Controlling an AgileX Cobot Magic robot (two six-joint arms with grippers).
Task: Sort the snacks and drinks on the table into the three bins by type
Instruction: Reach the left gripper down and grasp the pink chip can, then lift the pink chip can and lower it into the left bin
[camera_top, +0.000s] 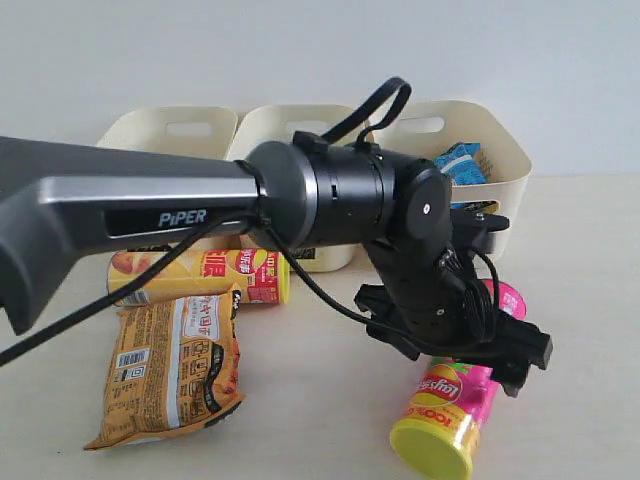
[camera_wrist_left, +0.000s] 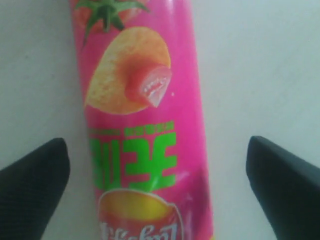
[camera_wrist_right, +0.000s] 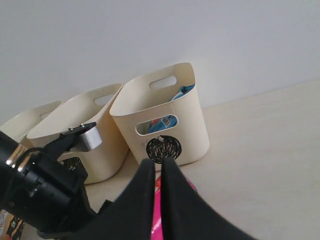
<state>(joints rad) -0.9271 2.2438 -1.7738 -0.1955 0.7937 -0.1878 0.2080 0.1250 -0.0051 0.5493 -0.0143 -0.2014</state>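
snacks not yet sorted number three on the pale beige surface (camera_top: 320, 400). a crinkly orange-tan bag (camera_top: 170, 365) lies flat at the left, a yellow-and-red chip tube (camera_top: 205, 277) rests on its side just behind it, and a pink chip tube with a yellow-green lid (camera_top: 460, 395) lies toward the right. the left end effector (camera_wrist_left: 157, 175) hangs over that pink tube with its jaws spread wide, one on either side and neither touching, so it holds nothing. the right end effector (camera_wrist_right: 156, 167) is pinched closed and empty.

behind them stand three cream plastic bins. the left bin (camera_top: 150, 130) and the middle bin (camera_top: 270, 125) show no contents from here. the right bin (camera_top: 505, 165), marked with a scribbled circle, holds a blue crinkly bag (camera_top: 460, 160). no drink cartons are in sight; they may sit hidden in the bins. by my judgement one snack is certainly sorted and three remain, with the pink tube next.
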